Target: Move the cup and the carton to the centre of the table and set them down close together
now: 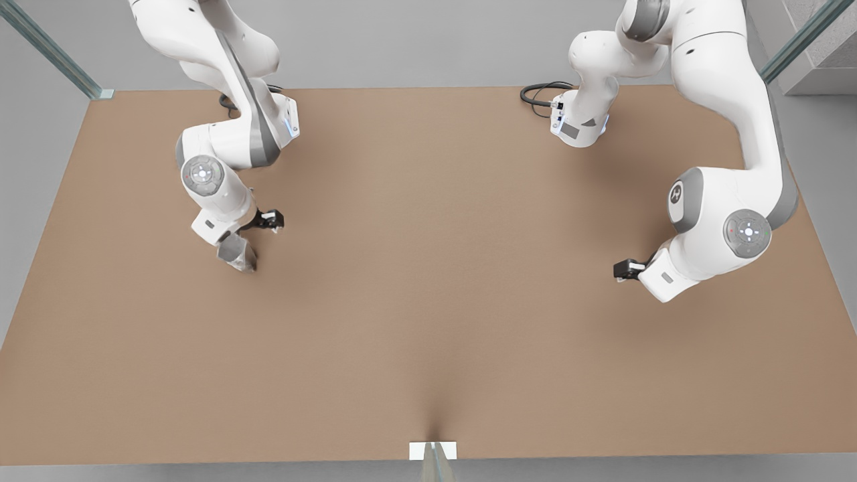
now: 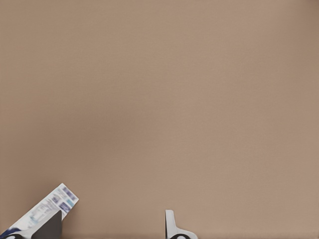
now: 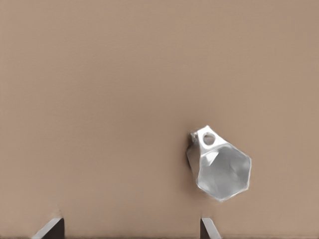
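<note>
Left gripper [image 2: 112, 230], fingers apart, has the carton [image 2: 45, 213] below, outside one finger, not yet lined up for gripping; right gripper [image 3: 129, 230], fingers apart, hovers over the worktop [image 1: 428, 281] with the cup [image 3: 222, 167] just beyond one fingertip, ungrasped.

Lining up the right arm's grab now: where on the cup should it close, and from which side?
From above: the open right gripper should pinch two opposite flat facets of the cup near its rim, clear of the holed lug. The cup sits off the gripper's centre line, so shift over first.
</note>
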